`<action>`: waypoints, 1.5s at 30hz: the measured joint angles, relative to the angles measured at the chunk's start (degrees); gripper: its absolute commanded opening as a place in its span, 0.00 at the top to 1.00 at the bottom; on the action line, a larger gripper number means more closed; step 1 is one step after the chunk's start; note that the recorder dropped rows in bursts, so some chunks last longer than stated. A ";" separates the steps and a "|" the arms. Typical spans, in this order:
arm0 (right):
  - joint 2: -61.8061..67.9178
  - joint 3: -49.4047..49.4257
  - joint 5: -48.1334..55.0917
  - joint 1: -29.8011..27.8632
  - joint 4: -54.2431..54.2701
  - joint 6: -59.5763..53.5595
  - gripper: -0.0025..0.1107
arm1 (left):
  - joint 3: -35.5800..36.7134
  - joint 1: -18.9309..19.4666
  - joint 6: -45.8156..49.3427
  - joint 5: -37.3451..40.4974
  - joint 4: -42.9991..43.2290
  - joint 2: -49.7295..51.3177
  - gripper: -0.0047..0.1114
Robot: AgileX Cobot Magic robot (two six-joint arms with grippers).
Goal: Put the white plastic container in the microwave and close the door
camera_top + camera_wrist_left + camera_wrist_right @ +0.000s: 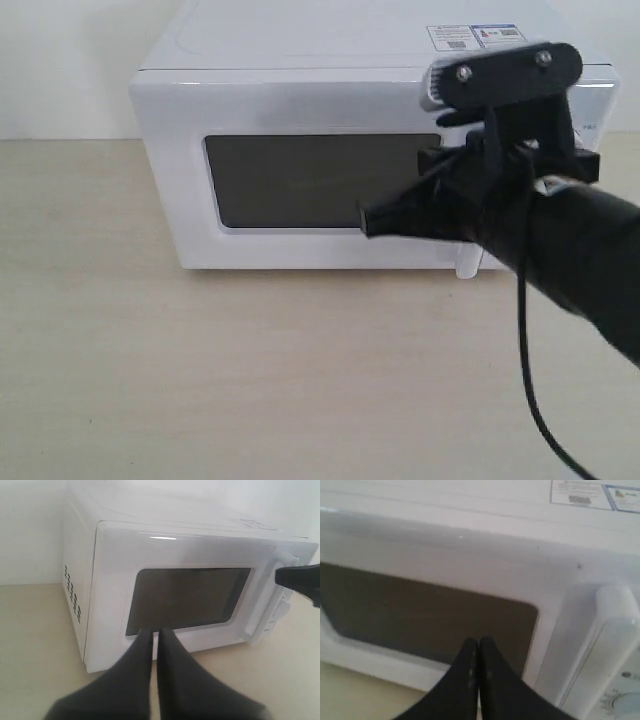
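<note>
Microwave sits on the tabletop, straight ahead of both sets of fingers. Door is flush against the body, shut. Right fingers are clenched tip to tip, nothing between them. Their tips sit in front of the dark window at its handle-side edge; I cannot tell if they touch the glass. White bar handle is just beside those tips, on their right in the exterior view. Left fingers are also clenched on nothing and point at the window's lower edge; contact with the door is unclear. White plastic container: I cannot tell where it is, the window shows only dark. Stickers are on the microwave's top, above the right fingers.
</note>
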 measured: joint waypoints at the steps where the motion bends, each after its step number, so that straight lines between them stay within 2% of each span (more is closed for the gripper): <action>1: -3.25 4.54 -2.46 3.92 0.20 1.46 0.98 | 0.00 0.00 0.00 -0.47 0.00 0.00 0.92; 3: -8.83 10.80 -6.90 9.89 1.06 5.05 0.98 | 0.00 0.00 0.11 -0.90 0.00 0.00 0.92; 7: -18.22 18.05 -9.79 14.48 1.80 7.07 0.98 | 0.00 0.00 0.11 -1.02 0.00 0.00 0.92; 13: -25.03 18.42 -10.78 14.64 1.83 7.30 0.98 | 0.00 0.00 0.11 -1.24 0.00 0.00 0.92; 25: -30.50 18.42 -10.03 13.83 1.96 6.37 0.98 | 0.00 0.00 0.11 -1.47 0.00 0.00 0.92; 30: -38.46 18.42 0.82 4.57 1.95 0.22 0.98 | 0.00 0.00 0.11 -1.47 0.00 0.00 0.92; 33: -42.53 18.42 11.59 -4.05 1.95 -3.36 0.98 | 0.00 0.00 0.11 -1.47 0.00 0.00 0.92; 38: -49.77 18.42 29.71 -22.96 2.16 -7.27 0.98 | 0.00 0.00 0.11 -1.47 0.00 0.00 0.92; 41: -52.78 18.42 37.31 -32.00 2.16 -7.72 0.98 | 0.00 0.00 0.11 -1.47 0.00 0.00 0.92; 45: -53.59 18.42 43.04 -38.61 2.16 -7.94 0.98 | 0.00 0.00 0.11 -1.47 0.00 0.00 0.92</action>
